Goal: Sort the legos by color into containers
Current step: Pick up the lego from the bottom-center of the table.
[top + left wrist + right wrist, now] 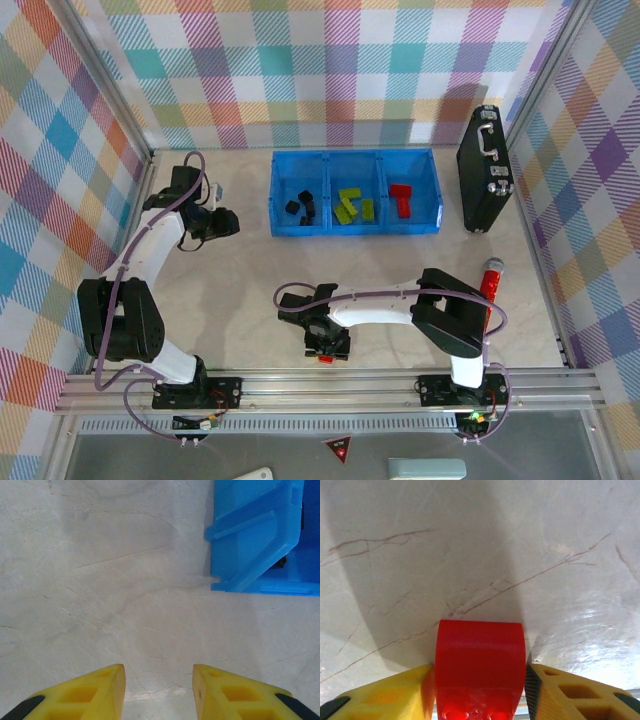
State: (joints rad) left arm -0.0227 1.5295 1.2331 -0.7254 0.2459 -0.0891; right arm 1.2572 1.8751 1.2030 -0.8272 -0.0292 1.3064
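Tabletop [250, 320] is a pale, marble-look surface with thin brown veins, a bit shiny where the light hits. The walls [300, 70] around it are covered in pastel plaid.

The blue tray [355, 155] is glossy moulded plastic, rectangular, split into three square compartments, and sits at the far side. The left compartment has the black bricks [300, 208], the middle one the lime green bricks [353, 208], and the right one the red bricks [401, 200].

Off to the right, a black hard case [484, 170] with a metal handle stands on edge. A red cylinder [491, 280] with a grey cap lies nearer, just beside the right arm. Nothing sits between the arms and the tray.

The right end effector [479, 672] is down at the near middle of the tabletop, well apart from the tray. Its chunky yellow fingers [390, 695] are about half open around a red brick [480, 665]. The brick is smooth and glossy, with rounded far corners and its studs facing back toward the wrist camera. It fills the gap, and both pads look pressed against its sides. Can't tell if it's resting on the surface or just off it.

The left end effector [159, 690] hangs over bare tabletop just left of the tray's near-left corner. Its fingers are partly apart, with nothing between them and nothing touched.
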